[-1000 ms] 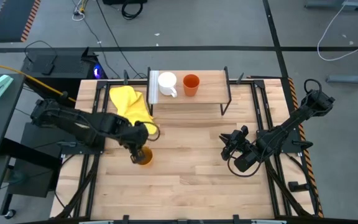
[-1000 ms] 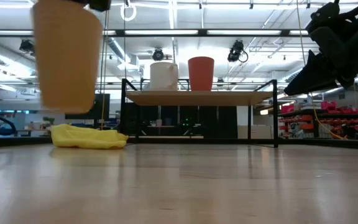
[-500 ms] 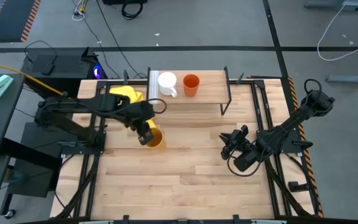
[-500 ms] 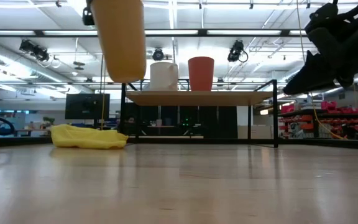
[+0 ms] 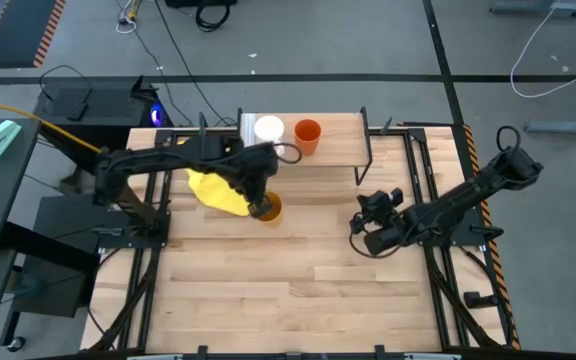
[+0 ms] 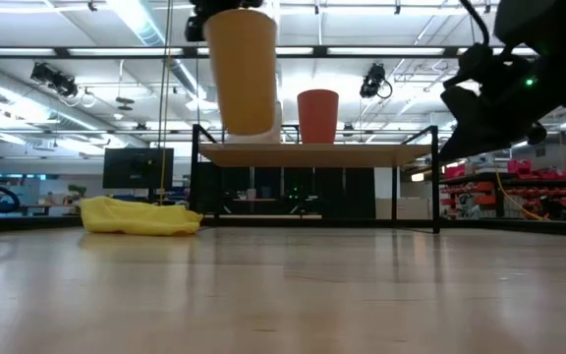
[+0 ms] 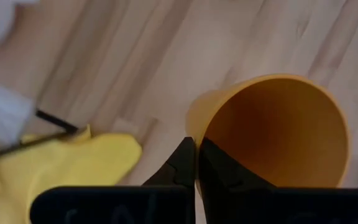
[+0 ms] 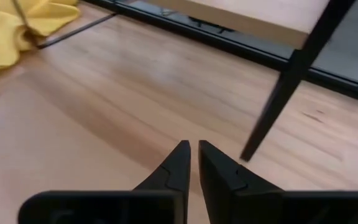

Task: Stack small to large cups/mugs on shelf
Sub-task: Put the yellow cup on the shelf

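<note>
- Left gripper: your left arm reaches over the yellow cloth; its jaws are pinched on the rim of the yellow-orange cup, one finger inside and one outside.
- Yellow-orange cup: you hold it in the air, clear of the tabletop, just off the shelf's front edge, at about 7 o'clock from the white mug. In the low view it hangs upright, mouth up, in front of the mug.
- Shelf: at 12 o'clock on the table, it carries the white mug and, just beside it at 3 o'clock, the orange-red cup, both upright.
- Right gripper: your right arm is moving at 3 o'clock on the table, off the surface; its fingers stand close together with a thin gap and hold nothing.
- Yellow cloth: it lies crumpled on the tabletop at about 10 o'clock, by the shelf's left end.
</note>
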Motion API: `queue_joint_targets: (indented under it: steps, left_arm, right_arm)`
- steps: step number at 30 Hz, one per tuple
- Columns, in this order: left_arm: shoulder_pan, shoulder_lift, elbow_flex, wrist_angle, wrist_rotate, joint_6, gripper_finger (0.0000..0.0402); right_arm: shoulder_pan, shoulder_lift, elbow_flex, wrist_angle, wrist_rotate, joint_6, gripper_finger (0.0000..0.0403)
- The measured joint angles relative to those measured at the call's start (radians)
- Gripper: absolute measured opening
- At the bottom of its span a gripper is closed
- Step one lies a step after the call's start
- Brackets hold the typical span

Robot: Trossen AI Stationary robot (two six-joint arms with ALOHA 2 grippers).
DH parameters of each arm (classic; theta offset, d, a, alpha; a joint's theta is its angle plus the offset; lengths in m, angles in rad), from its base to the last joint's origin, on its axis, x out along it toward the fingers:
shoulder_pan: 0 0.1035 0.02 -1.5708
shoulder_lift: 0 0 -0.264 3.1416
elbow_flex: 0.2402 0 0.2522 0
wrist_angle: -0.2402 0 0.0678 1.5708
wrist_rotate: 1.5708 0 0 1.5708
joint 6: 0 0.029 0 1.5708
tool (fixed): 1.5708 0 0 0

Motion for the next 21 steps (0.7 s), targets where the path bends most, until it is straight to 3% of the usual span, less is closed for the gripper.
queue_joint_targets:
  steps: [11,21]
  left_arm:
    - [0.07,0.156,0.29,-0.037,0.0,0.077,0.001]
    - [0.099,0.227,0.368,-0.048,0.007,0.101,0.001]
  right_arm:
    - [-0.067,0.0,0.0,-0.099,-0.017,0.032,0.0005]
    - [-0.125,0.0,0.0,-0.187,-0.021,0.097,0.0004]
